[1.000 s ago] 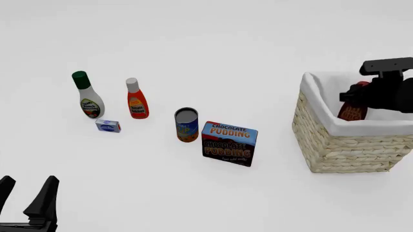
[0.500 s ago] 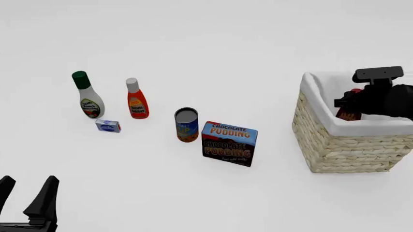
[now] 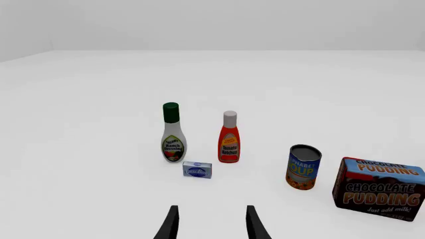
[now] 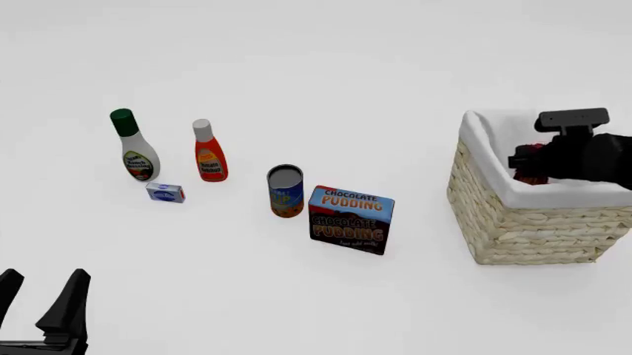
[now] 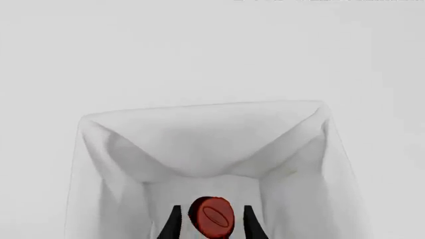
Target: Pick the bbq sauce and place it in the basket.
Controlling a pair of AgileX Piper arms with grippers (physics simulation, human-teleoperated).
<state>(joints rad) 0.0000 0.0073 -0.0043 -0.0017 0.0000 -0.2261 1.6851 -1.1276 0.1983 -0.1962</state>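
Both arms are matte black, each claw (image 4: 44,310) ending in two slim tapered fingers (image 3: 169,225).

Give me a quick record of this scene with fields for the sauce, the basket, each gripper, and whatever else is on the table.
bbq sauce: red cap between the right gripper's fingers, inside the basket, mostly hidden in the front view
basket: woven, white cloth lining, at the table's right
right gripper: over the basket interior, around the bottle
left gripper: open, holding nothing, near edge
other items: ranch bottle, ketchup bottle, small blue box, soup can, chocolate pudding box
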